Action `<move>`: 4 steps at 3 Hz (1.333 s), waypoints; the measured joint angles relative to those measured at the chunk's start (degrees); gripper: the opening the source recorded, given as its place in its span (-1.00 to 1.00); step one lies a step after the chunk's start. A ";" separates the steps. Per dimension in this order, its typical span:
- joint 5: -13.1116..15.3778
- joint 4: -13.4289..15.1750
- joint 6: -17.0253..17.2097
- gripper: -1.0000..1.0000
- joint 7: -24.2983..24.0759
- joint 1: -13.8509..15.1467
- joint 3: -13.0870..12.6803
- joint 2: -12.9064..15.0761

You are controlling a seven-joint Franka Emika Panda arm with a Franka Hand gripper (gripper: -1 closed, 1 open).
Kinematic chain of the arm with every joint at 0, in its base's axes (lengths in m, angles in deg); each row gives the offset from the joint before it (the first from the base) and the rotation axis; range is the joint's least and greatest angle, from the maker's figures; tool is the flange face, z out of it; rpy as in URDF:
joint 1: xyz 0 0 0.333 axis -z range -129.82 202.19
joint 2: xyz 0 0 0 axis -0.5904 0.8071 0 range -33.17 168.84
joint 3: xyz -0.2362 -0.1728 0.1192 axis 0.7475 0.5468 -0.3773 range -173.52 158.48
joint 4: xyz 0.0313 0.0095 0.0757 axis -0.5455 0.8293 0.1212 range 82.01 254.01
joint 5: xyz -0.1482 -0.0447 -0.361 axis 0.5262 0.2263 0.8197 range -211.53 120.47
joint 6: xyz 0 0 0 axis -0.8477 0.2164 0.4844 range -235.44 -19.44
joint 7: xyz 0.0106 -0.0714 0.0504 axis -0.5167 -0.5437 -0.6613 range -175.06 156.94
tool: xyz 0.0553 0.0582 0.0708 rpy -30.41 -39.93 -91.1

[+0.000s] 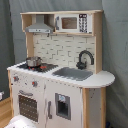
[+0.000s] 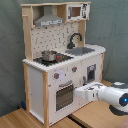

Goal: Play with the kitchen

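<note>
The gripper (image 2: 79, 93) sits just before the oven door (image 2: 64, 95); whether its fingers are spread or pressed together cannot be told. The kitchen (image 2: 60, 65) stands on the wood tabletop against a grey backdrop. Judged rigid and too heavy to lift; take hold at the door handle or knobs (image 2: 56, 76). White panels, light wood trim, small pot (image 1: 33, 61) on the hob, grey sink (image 1: 73, 73), black faucet (image 1: 84, 59), hood and microwave (image 1: 71, 22) above.
</note>
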 joint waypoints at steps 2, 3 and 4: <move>9.78 -1.99 1.44 1.00 -6.06 0.82 2.20 0.01; 13.42 -2.33 1.40 1.00 -9.70 3.21 1.12 0.01; 13.45 -3.26 -0.59 1.00 -9.82 8.79 0.03 0.26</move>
